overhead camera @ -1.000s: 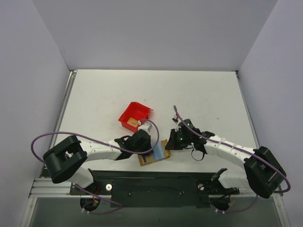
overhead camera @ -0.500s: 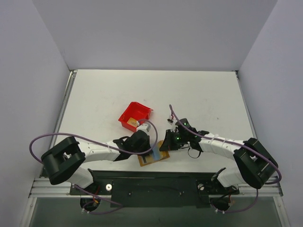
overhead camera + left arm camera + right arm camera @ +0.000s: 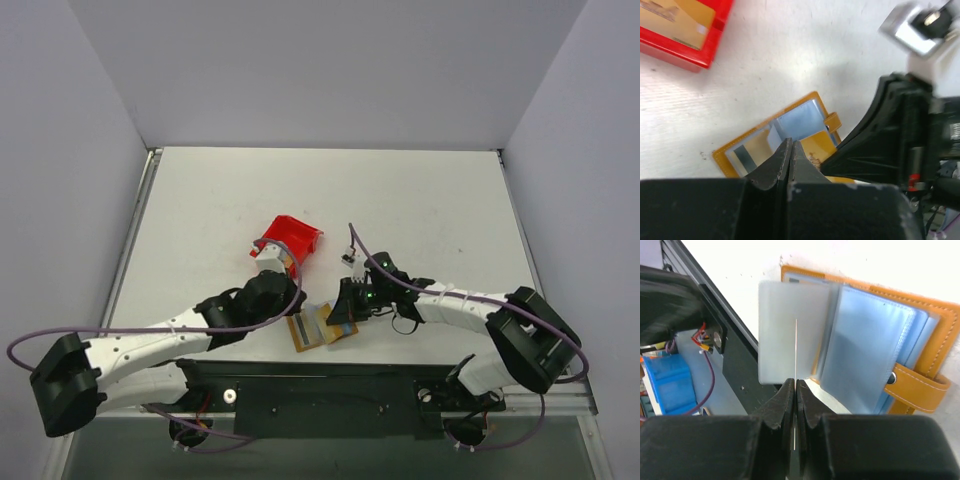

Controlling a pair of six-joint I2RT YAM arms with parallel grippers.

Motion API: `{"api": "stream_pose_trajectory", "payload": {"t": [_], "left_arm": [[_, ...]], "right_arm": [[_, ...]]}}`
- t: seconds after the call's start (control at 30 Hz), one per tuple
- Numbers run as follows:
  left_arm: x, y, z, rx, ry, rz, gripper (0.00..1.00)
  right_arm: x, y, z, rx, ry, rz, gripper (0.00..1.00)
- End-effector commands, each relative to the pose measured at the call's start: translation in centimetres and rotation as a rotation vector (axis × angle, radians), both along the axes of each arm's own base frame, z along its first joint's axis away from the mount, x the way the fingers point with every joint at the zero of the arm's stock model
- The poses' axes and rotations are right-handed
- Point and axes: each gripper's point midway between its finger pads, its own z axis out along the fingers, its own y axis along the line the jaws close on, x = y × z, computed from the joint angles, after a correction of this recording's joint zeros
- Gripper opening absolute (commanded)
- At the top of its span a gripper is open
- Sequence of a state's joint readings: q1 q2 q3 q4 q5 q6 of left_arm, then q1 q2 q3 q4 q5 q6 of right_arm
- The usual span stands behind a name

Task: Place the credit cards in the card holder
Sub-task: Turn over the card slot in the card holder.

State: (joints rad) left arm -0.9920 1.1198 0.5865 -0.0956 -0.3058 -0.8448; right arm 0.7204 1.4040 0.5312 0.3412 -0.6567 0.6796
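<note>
Lying open at the near edge of the white table [image 3: 420,210], the orange-tan folding card holder with pale blue sleeves [image 3: 306,335] sits just in front of the red plastic bin [image 3: 300,232].

Left wrist: left gripper [image 3: 791,149] is closed and empty above the holder. A flat golden credit card [image 3: 675,17] lies in the bin, and a second golden card [image 3: 817,150] is in the holder.

Right wrist: right gripper [image 3: 794,386] is pinched on a golden credit card, seen edge-on.

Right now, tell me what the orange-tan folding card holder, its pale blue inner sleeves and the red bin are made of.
Orange-tan folding card holder: leather or imitation, matte, stitched edge.
Pale blue inner sleeves: thin translucent soft plastic, slightly glossy.
Red bin: probably rigid moulded plastic, shiny smooth walls.
</note>
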Motion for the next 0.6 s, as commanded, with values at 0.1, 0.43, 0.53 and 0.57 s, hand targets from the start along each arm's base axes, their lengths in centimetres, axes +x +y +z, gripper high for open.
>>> {"api": "stream_pose_trajectory", "payload": {"t": [0.1,0.43,0.53,0.57], "left_arm": [[0.5,5.5,1.4,0.052,-0.06,0.176,0.0],[-0.8,4.8,-3.6,0.111,0.04,0.117,0.0],[-1.2,5.1,-4.9,0.129,0.064,0.113,0.0],[-1.3,5.0,-5.1,0.129,0.07,0.111,0.0]], "right_arm": [[-0.5,2.2,-1.6,-0.051,0.007,0.07,0.0],[1.4,1.9,-0.3,-0.089,-0.08,0.002,0.0],[2.7,0.7,-0.1,-0.084,-0.057,-0.056,0.0],[3.1,0.2,-0.2,-0.08,-0.04,-0.078,0.0]]}}
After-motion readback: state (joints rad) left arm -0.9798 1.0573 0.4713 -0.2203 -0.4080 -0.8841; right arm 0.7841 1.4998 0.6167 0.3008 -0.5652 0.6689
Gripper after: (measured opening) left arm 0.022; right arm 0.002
